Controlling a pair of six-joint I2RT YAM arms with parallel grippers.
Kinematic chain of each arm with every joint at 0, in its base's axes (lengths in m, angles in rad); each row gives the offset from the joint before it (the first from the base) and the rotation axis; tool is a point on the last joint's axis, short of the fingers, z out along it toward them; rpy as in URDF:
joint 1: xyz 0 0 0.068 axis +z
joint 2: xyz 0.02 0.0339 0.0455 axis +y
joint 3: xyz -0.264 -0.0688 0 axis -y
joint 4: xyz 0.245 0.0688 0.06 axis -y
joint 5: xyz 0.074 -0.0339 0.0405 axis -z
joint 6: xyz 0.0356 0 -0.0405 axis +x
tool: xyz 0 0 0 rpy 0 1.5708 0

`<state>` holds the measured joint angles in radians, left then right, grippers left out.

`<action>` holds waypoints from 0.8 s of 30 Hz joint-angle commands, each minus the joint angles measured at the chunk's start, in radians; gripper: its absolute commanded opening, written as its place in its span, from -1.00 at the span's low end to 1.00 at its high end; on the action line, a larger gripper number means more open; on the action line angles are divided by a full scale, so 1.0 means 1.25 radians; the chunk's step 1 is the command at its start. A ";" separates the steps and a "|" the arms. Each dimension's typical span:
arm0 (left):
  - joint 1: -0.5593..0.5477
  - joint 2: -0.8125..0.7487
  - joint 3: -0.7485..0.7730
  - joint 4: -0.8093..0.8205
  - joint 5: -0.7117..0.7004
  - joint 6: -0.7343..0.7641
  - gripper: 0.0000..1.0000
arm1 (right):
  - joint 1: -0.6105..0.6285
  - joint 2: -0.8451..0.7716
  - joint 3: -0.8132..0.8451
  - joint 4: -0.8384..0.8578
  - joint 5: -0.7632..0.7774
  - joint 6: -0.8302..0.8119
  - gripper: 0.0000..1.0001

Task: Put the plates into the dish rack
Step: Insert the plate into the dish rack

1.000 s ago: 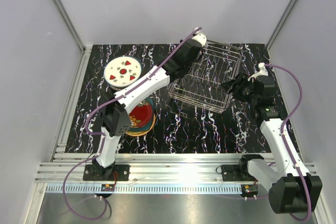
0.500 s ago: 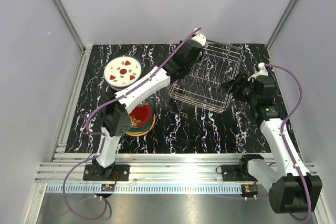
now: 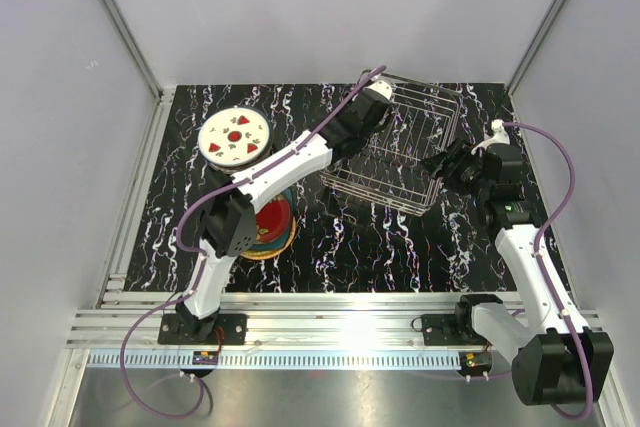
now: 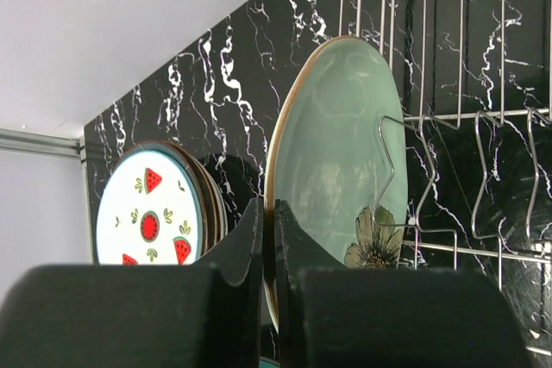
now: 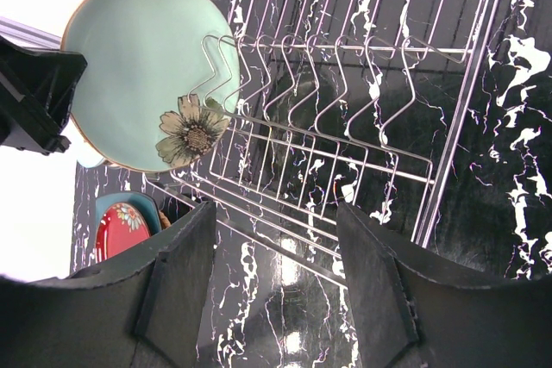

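My left gripper (image 4: 268,213) is shut on the rim of the mint-green plate with a brown flower (image 4: 336,144) and holds it upright on edge at the left end of the silver wire dish rack (image 4: 483,118). One upright rack wire crosses in front of the plate's face. The right wrist view shows the same plate (image 5: 142,66) against the rack's end slots (image 5: 362,101). In the top view the left gripper (image 3: 372,97) is over the rack's far left corner (image 3: 400,147). My right gripper (image 5: 276,239) is open and empty beside the rack's right side (image 3: 440,165).
A stack topped by the white strawberry plate (image 3: 233,137) stands at the back left and also shows in the left wrist view (image 4: 147,221). A second stack with a red plate (image 3: 268,217) on top lies under the left arm. Grey walls enclose the black marble table (image 3: 400,247).
My left gripper has moved down a little with the mint-green plate in it. The right arm and the rack have not moved.
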<state>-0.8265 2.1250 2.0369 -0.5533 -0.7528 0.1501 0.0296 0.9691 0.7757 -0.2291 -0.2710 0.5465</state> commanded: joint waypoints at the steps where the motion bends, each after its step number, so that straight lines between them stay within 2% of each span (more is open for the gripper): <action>1: 0.006 -0.048 0.003 0.068 -0.049 -0.007 -0.91 | 0.000 0.003 0.009 0.019 0.011 -0.008 0.31; 8: 0.028 -0.063 -0.021 0.065 -0.024 -0.044 -0.81 | -0.002 0.003 0.010 0.016 0.011 -0.008 0.32; 9: 0.034 -0.064 -0.022 0.063 -0.022 -0.048 -0.73 | -0.002 0.003 0.010 0.015 0.011 -0.008 0.32; 12: 0.040 -0.065 -0.023 0.065 -0.016 -0.049 -0.67 | -0.002 0.005 0.010 0.015 0.012 -0.009 0.32; 15: 0.045 -0.065 -0.024 0.067 -0.009 -0.044 -0.67 | -0.002 0.008 0.013 0.015 0.011 -0.010 0.32; 17: 0.046 -0.065 -0.026 0.067 -0.008 -0.043 -0.56 | -0.002 0.009 0.013 0.015 0.011 -0.009 0.33; 21: 0.048 -0.069 -0.028 0.066 -0.008 -0.038 -0.18 | -0.002 0.011 0.014 0.015 0.013 -0.009 0.34; 24: 0.048 -0.083 -0.028 0.066 -0.005 -0.038 -0.11 | 0.000 0.011 0.015 0.014 0.011 -0.009 0.34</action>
<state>-0.7742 2.1113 2.0022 -0.5190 -0.7456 0.1040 0.0296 0.9833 0.7757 -0.2291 -0.2707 0.5461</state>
